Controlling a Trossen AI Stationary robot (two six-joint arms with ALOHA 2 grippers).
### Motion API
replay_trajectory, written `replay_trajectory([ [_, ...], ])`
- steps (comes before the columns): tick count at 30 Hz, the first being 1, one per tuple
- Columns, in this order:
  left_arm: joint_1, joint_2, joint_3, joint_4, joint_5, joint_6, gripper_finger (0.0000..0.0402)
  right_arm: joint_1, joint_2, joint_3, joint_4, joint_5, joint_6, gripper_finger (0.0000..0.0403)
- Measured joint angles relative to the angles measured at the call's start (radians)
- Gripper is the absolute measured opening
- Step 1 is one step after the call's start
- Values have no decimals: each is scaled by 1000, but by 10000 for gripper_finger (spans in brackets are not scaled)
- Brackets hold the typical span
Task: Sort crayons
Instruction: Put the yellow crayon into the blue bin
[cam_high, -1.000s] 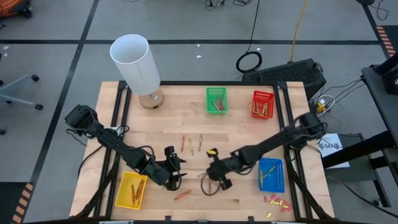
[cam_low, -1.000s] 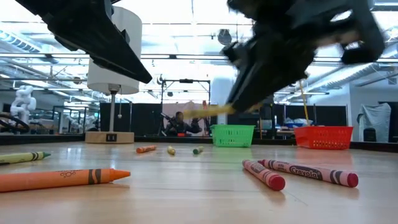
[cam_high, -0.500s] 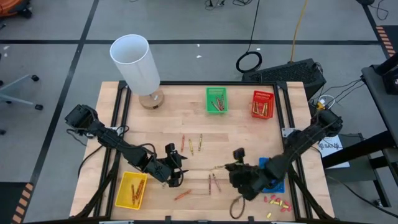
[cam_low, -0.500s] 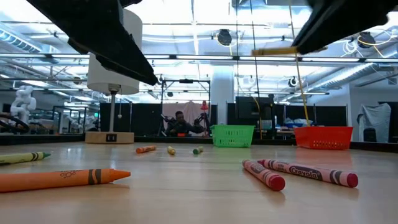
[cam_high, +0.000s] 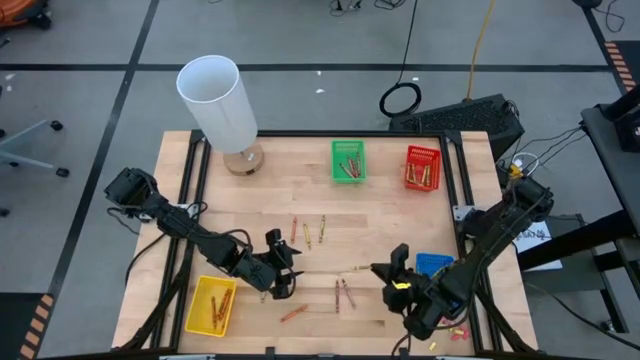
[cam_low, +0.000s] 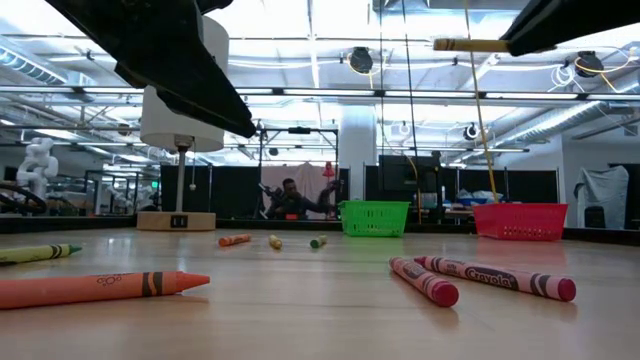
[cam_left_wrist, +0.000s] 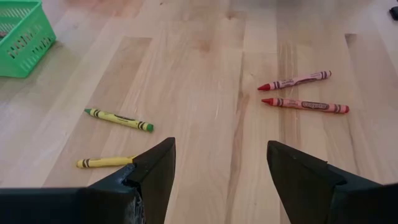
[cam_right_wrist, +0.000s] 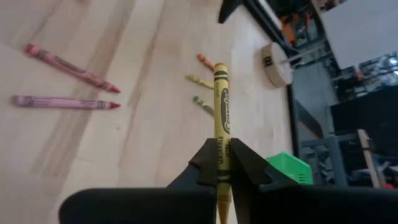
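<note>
The right claw (cam_right_wrist: 222, 163) is closed on a yellow crayon (cam_right_wrist: 221, 109), which sticks out forward past the fingertips, above the table (cam_high: 400, 225). The left claw (cam_left_wrist: 217, 168) is open above two red crayons (cam_left_wrist: 298, 92) lying side by side ahead of it.

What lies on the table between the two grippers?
Two red crayons, side by side, between the open left gripper and the right gripper holding a yellow crayon; high view.
</note>
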Motion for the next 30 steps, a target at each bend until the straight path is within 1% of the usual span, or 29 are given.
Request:
replay_trajectory([
  [5, 0, 0, 0, 0, 0, 0, 251, -1, 0, 0, 0, 2, 15, 2],
  [14, 0, 0, 0, 0, 0, -1, 251, -1, 0, 0, 22, -2, 135, 2],
  [19, 0, 0, 0, -1, 0, -5, 251, -4, 0, 1, 51, -2, 172, 2],
  [26, 0, 0, 0, -1, 0, -6, 251, -38, 0, 1, 100, -3, 195, 2],
  [30, -6, 0, 0, 0, 0, -8, 251, -67, 0, 1, 127, -6, 285, 2],
])
